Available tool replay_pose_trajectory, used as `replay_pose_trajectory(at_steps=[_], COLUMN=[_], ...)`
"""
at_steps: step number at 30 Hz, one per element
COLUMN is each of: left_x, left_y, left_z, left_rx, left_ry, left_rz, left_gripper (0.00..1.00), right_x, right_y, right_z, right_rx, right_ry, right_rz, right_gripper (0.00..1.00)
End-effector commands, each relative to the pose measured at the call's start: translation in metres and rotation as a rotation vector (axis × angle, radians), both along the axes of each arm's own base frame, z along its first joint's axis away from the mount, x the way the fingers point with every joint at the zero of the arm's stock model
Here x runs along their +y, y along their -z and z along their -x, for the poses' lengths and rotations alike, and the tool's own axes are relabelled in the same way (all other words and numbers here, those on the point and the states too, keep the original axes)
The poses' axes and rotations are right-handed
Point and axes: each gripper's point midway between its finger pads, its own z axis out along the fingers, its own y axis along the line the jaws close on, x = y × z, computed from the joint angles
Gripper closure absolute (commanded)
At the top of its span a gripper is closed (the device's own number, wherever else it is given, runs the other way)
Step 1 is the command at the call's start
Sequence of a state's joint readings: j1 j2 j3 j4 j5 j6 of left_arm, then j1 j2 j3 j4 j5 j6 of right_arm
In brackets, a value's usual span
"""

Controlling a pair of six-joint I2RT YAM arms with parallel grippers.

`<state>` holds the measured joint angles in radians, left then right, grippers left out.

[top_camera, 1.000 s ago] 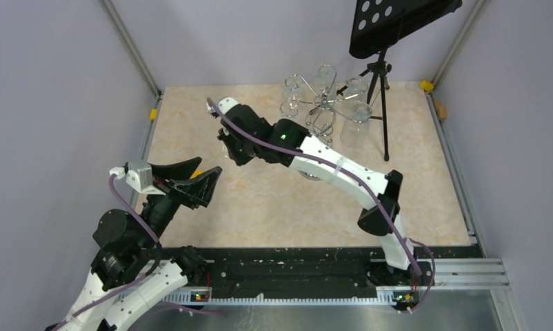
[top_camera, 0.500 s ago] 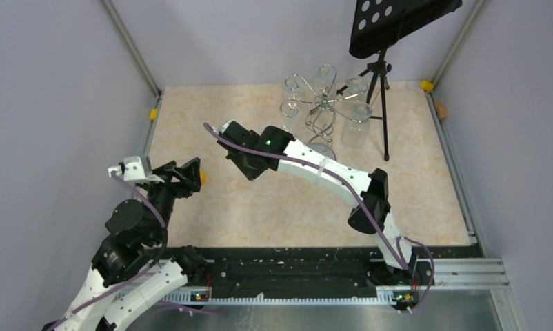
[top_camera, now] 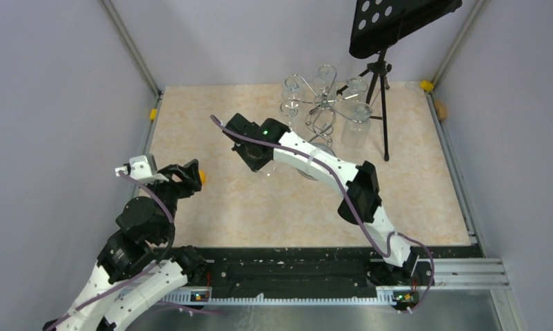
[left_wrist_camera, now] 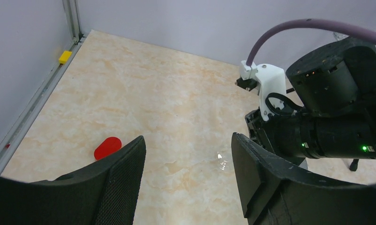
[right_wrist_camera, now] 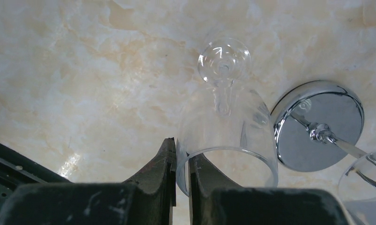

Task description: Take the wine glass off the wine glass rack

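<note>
Right wrist view: the right claw [right_wrist_camera: 182, 171] is pinched almost shut on the rim of a clear wine glass [right_wrist_camera: 223, 136], with one finger [right_wrist_camera: 163, 164] outside the bowl and the other inside. The glass hangs bowl-up, its foot pointing down at the marbled beige desk [right_wrist_camera: 59, 70]; whether the foot touches the desk cannot be told. The glass is clear of the rack [right_wrist_camera: 317, 131], whose round chrome base lies just to its right with the post rising from the centre. Part of a second glass [right_wrist_camera: 364, 173] shows at the lower right corner. Left wrist view: the left claw [left_wrist_camera: 186, 183] stands wide open and holds nothing, poised above the desk. A red disc [left_wrist_camera: 107, 146] lies on the desk just beside its left finger, and a yellow clip [left_wrist_camera: 64, 56] sits at the desk's left edge. The right arm [left_wrist_camera: 327, 112], black with green lights, fills the right side, and the glass's foot glints faintly beneath it. Top view: the rack stands at the far middle of the desk, with other glasses [top_camera: 360, 117] hanging from its scroll arms. A black music stand [top_camera: 398, 24] on a tripod is just to its right. The right arm reaches from the near right to mid-desk, its claw left of the rack and nearer. The left arm [top_camera: 139, 234] is folded at the near left, its claw by the red disc.
</note>
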<state>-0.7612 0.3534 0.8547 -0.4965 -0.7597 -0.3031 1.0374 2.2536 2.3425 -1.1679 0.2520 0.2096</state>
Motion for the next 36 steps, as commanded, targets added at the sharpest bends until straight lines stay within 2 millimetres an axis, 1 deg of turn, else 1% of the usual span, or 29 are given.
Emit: replay_pose_trajectory(at_steps=[1, 4, 5, 10, 13, 14, 16, 23, 27, 33, 36], left_x=[0.000, -0.001, -0.001, 0.000, 0.000, 0.000, 0.000, -0.002, -0.002, -0.003, -0.003], left_y=[-0.006, -0.005, -0.005, -0.005, -0.005, -0.005, -0.005, -0.003, -0.003, -0.004, -0.004], left_z=[-0.001, -0.001, -0.001, -0.001, -0.001, -0.002, -0.002, -0.004, -0.005, -0.005, -0.005], left_rx=[-0.029, -0.031, -0.032, -0.034, -0.037, -0.036, -0.037, -0.038, -0.038, -0.039, -0.040], left_ry=[-0.004, 0.000, 0.000, -0.002, -0.002, -0.002, -0.004, -0.005, -0.005, -0.005, -0.004], left_rz=[0.020, 0.018, 0.018, 0.016, 0.015, 0.013, 0.011, 0.002, 0.001, -0.003, -0.005], left_gripper=[0.29, 0.29, 0.29, 0.29, 0.29, 0.29, 0.29, 0.29, 0.29, 0.29, 0.29], right_x=[0.015, 0.019, 0.018, 0.016, 0.017, 0.017, 0.018, 0.018, 0.021, 0.025, 0.028], right_y=[-0.016, -0.015, -0.015, -0.019, -0.025, -0.027, -0.030, -0.032, -0.037, -0.054, -0.072], right_z=[-0.012, -0.014, -0.015, -0.023, -0.028, -0.031, -0.035, -0.054, -0.062, -0.071, -0.071], right_rx=[-0.038, -0.038, -0.041, -0.059, -0.082, -0.090, -0.101, -0.155, -0.199, -0.265, -0.284], right_ry=[-0.012, -0.012, -0.008, 0.011, 0.010, 0.013, 0.013, 0.017, 0.001, 0.000, -0.005], right_rz=[-0.064, -0.073, -0.075, -0.086, -0.102, -0.106, -0.117, -0.120, -0.123, -0.149, -0.196], right_gripper=[1.00, 1.00, 0.98, 0.75, 0.66, 0.64, 0.62, 0.62, 0.57, 0.53, 0.51])
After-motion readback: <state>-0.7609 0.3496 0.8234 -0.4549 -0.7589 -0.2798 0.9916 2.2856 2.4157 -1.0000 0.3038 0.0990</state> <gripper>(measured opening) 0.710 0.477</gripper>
